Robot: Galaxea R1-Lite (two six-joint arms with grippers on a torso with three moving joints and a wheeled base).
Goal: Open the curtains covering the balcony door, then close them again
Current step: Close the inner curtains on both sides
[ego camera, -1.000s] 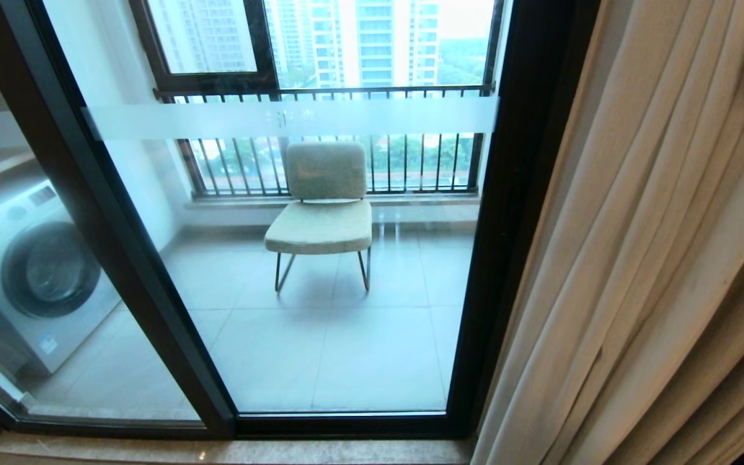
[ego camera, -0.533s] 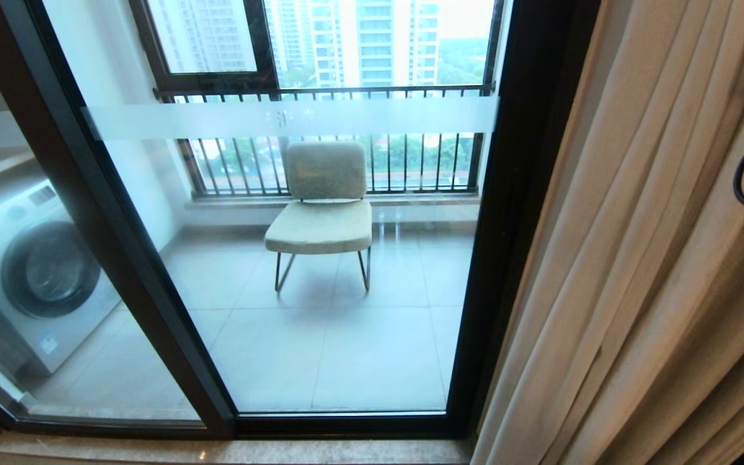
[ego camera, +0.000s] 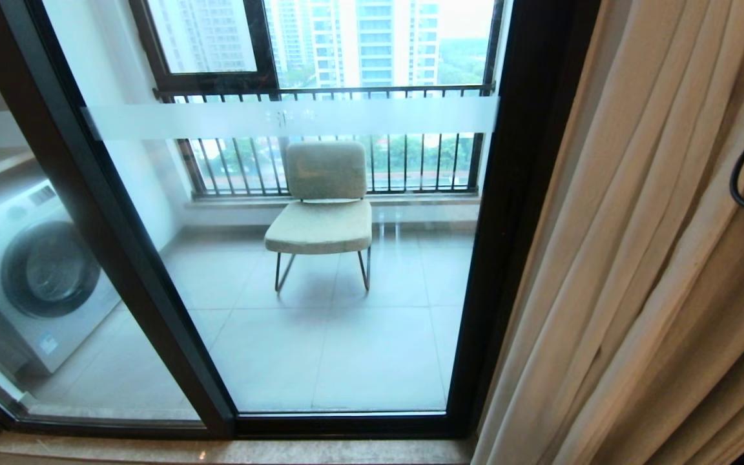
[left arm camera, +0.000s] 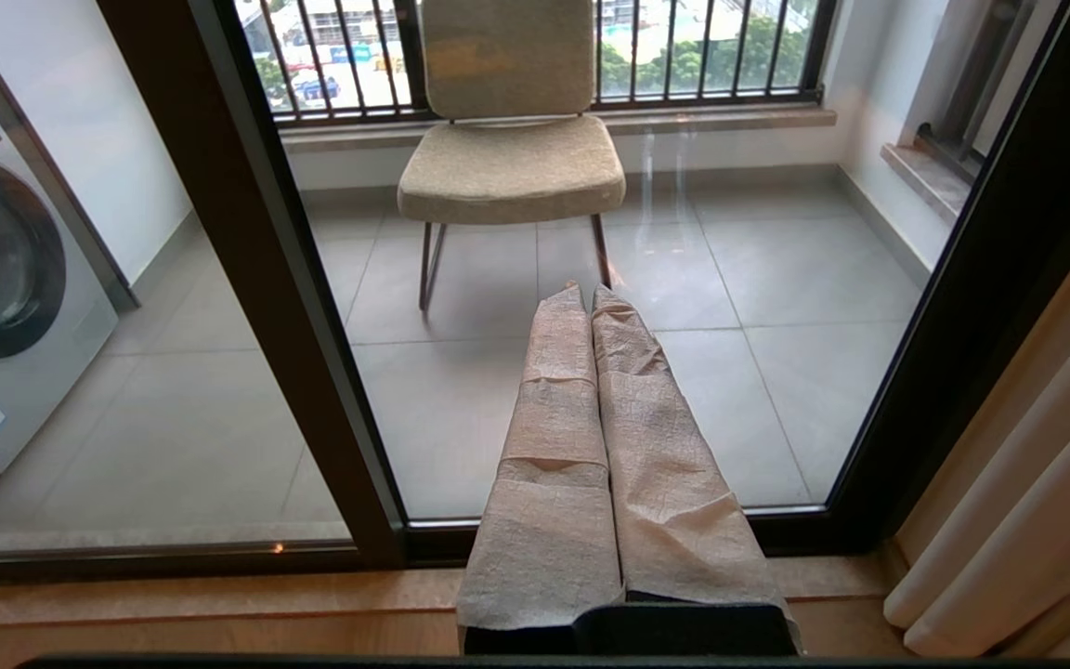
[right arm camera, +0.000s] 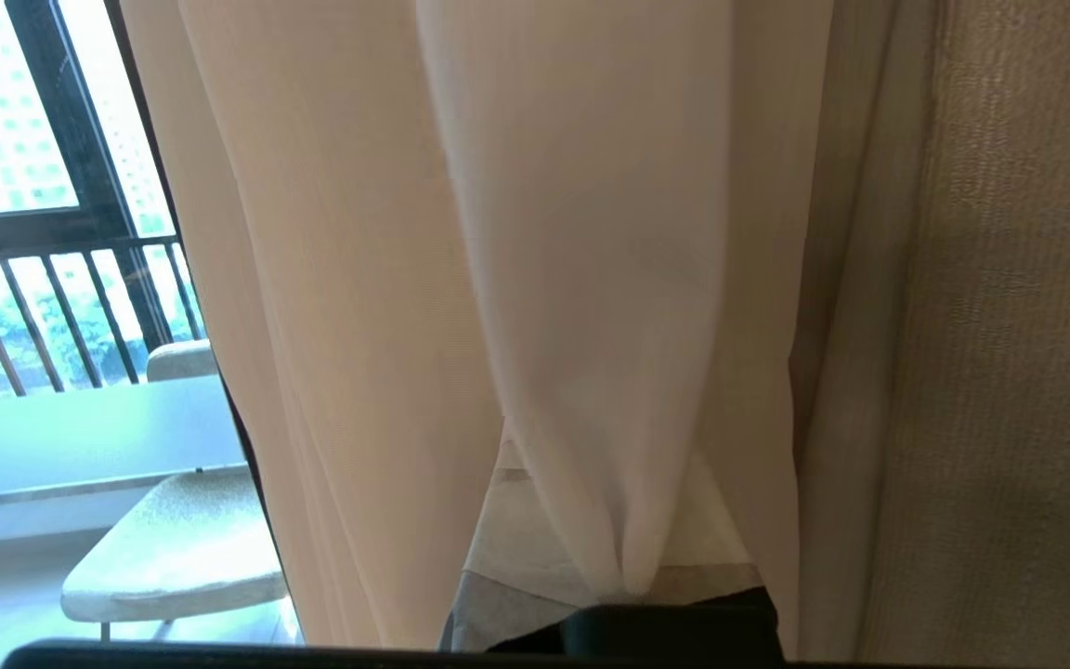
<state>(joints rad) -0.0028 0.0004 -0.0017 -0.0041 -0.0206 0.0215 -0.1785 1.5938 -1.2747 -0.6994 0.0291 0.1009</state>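
One chair [ego camera: 321,213] beyond the balcony door [ego camera: 359,271] — curtains [ego camera: 637,258] bunched right.

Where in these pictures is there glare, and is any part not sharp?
Head view: daylight washes out the towers beyond the balcony door. Right wrist view: the curtains, very near the lens, look soft. Left wrist view: pale reflections streak the glass beside the chair.

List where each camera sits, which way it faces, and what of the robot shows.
Head: high, looking down at the balcony door and curtains; only a black cable.
Left wrist: low, facing the door; left end effector shut, empty.
Right wrist: inside the curtains; right end effector shut on a fold.
All three share the chair.
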